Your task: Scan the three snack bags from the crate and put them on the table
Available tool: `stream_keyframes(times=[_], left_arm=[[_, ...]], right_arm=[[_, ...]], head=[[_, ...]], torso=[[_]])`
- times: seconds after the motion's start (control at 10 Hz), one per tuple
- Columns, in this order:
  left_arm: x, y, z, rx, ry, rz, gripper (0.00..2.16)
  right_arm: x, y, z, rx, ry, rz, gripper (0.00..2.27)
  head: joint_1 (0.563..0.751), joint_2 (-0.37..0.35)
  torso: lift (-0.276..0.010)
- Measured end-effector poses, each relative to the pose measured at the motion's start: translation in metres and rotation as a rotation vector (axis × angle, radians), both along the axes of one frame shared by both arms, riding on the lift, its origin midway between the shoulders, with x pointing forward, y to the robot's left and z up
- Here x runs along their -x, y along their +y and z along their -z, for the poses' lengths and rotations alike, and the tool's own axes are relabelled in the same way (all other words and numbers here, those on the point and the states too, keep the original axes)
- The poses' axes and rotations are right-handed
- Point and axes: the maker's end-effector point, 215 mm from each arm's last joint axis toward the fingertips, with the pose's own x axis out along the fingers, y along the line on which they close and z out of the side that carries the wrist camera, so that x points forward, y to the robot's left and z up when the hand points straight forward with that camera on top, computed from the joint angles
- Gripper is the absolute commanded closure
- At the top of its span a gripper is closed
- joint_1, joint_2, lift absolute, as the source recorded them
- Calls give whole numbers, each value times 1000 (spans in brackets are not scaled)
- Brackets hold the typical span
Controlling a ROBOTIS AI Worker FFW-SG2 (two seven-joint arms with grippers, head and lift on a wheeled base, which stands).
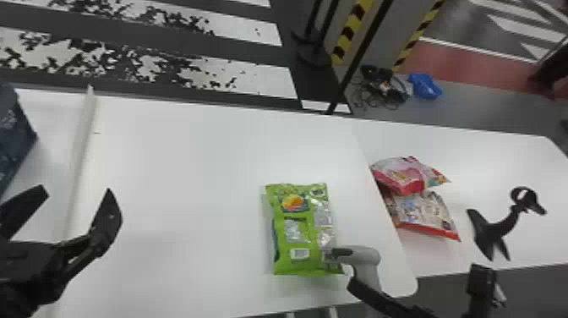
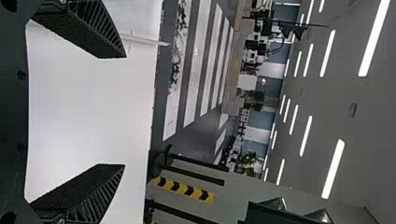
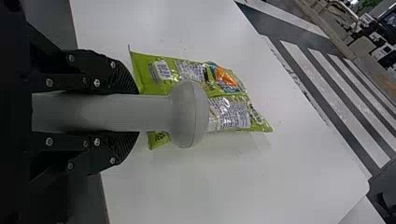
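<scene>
1. One dark blue box (image 1: 12, 131) stands at the left end of the white tabletop (image 1: 190, 211), cut off by the head view's edge.
2. Pale strip (image 1: 82, 135): it runs from the tabletop's far edge toward the near edge, to the right of the box.
3. Left gripper (image 1: 76, 192): over the left part of the tabletop, its jaws spread wide, with nothing between them. The left wrist view shows the same wide gap.
4. Green bag (image 1: 296, 228): lying flat on the right half of the tabletop, nearer the near edge than the far one. Its white label (image 1: 300, 253) faces up, close to the bag's near end.
5. Scanner (image 1: 365, 256): grey, its head over the green bag's near right corner. Whether the two touch, I cannot tell.
6. Right gripper (image 1: 372, 296): by the tabletop's near right corner, jaws closed around the scanner's handle, one on each side.
7. Pink bag (image 1: 399, 175): on the second tabletop (image 1: 486, 158), just beside the first one's right edge, partly over the pale bag's far end.
8. Pale bag (image 1: 422, 211): on that second tabletop too, a red border along its near end.
9. Black stand (image 1: 496, 230): right of the pale bag, near the second tabletop's near edge, a ring at its top.
</scene>
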Motion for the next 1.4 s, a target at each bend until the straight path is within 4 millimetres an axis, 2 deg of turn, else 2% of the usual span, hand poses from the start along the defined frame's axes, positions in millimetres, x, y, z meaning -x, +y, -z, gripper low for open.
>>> stream_keyframes(times=[0.4, 0.8, 1.1, 1.2, 1.4], left_arm=[[1, 3, -1, -3, -2, -6, 26], [-1, 11, -1, -11, -6, -17, 26], [-4, 12, -3, -13, -11, -19, 26], [-4, 11, -3, -12, -12, -18, 26], [-4, 10, -3, -12, -10, -16, 26]], right_arm=[[-3, 24, 16, 2, 16, -46, 2240], [-15, 24, 32, 106, 0, -74, 2243], [-30, -8, 12, 123, -37, -24, 2243], [-43, -22, 2, 144, -58, 1, 2243], [-84, -55, -16, 227, -129, 50, 2243]], head=[[695, -285], [695, -260], [695, -298], [695, -317], [695, -342]], torso=[[-94], [-94], [-94], [-94], [-94]])
